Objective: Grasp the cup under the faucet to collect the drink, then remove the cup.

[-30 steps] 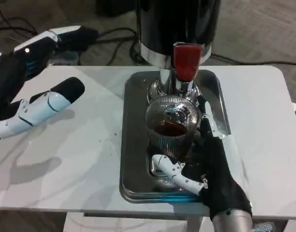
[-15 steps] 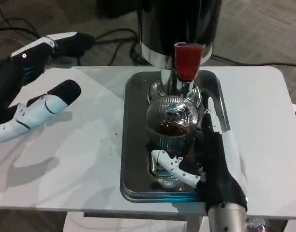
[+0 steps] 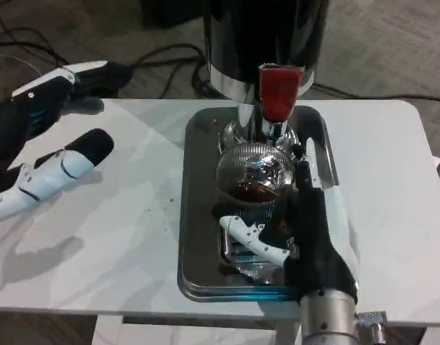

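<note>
Closing on the ribbed glass cup [image 3: 254, 188], the right hand [image 3: 306, 226] reaches around it from the right, one white finger curled across the cup's front. Cup sits on the steel tray [image 3: 198, 230], directly under the dispenser's faucet [image 3: 267, 129] with its red tap handle [image 3: 280, 92]; dark drink inside, partly filled. Black dispenser [image 3: 267, 36] stands at the tray's far end. Left hand [image 3: 44, 154] hovers over the white surface [image 3: 119, 237], fingers spread, holding nothing, well apart from the tray.
</note>
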